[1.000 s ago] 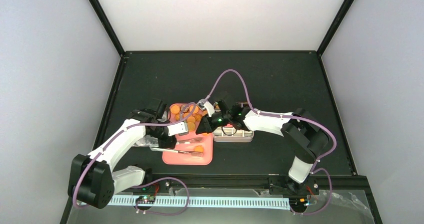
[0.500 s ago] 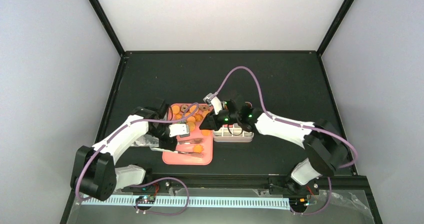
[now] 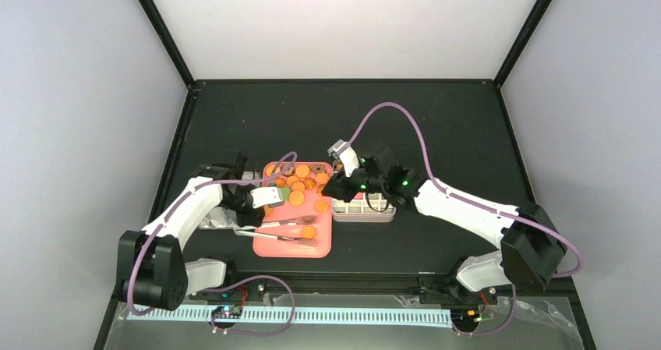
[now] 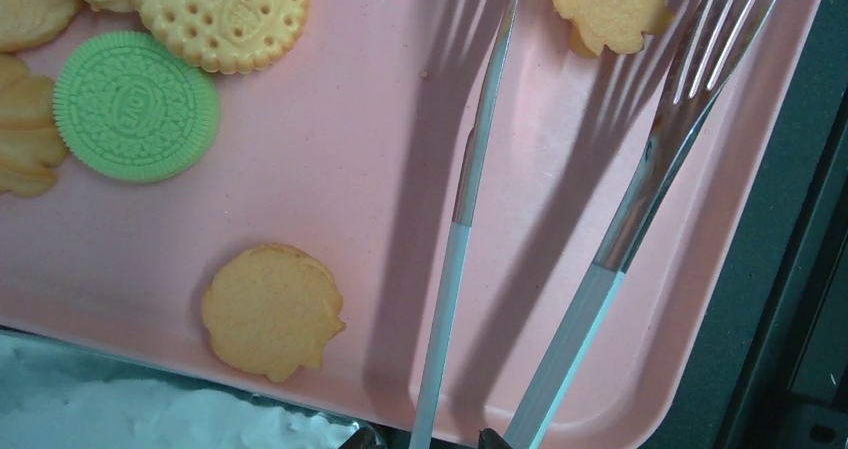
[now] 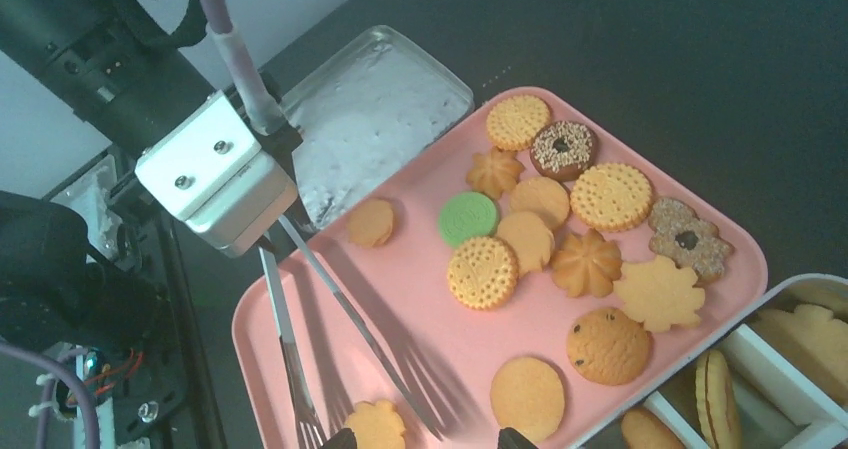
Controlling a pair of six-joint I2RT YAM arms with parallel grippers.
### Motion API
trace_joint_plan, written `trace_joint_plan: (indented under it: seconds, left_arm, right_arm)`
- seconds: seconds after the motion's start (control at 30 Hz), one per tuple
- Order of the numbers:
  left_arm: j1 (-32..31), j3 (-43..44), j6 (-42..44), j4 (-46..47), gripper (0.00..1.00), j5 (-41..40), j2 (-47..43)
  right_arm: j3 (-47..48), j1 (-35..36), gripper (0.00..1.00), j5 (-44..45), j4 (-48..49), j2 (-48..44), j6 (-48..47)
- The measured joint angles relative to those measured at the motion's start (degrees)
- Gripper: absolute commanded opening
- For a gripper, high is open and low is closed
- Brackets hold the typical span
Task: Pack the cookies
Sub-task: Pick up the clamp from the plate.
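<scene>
The cookies (image 5: pixel 540 219) lie mostly in a heap at the far end of the pink tray (image 5: pixel 420 319): golden rounds, flower shapes, a green one (image 4: pixel 135 106) and brown rings. My left gripper (image 4: pixel 420 439) is shut on fork-ended tongs (image 4: pixel 455 219), whose arms spread over the tray's near end. A flower cookie (image 5: pixel 375 424) lies between the fork ends, untouched. My right gripper (image 5: pixel 425 437) hangs open above the tray's right edge, beside a plain round cookie (image 5: pixel 527 397), with nothing between its fingers. In the top view the left gripper (image 3: pixel 243 224) sits left of the tray and the right gripper (image 3: pixel 327 190) at its right side.
A white gridded tin (image 5: pixel 800 369) stands against the tray's right side, with a few cookies in its cells. A silvery foil-lined tray (image 5: pixel 370 119) sits left of the pink tray, under my left arm. Purple cables loop above both wrists.
My right gripper has opened and drawn back to the right, off the cookie heap. My left arm has pulled slightly left, and the tongs' arms have stayed about as far apart.
</scene>
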Motion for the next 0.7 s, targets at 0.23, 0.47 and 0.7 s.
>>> trace_joint_plan:
  seconds: [0.23,0.47,0.7]
  left_arm:
    - [0.0,-0.7,1.4,2.1,0.25,0.1,5.0]
    - [0.0,-4.0,2.5,5.2,0.15,-0.7,5.9]
    - [0.0,-4.3,3.9,6.1,0.02,-1.3,5.3]
  right_arm:
    - [0.0,0.1,0.41,1.1,-1.9,0.2,-2.0]
    - [0.0,0.1,0.40,1.7,-2.1,-0.7,-3.0]
    - [0.0,0.5,0.38,2.0,-2.1,-1.0,-3.7]
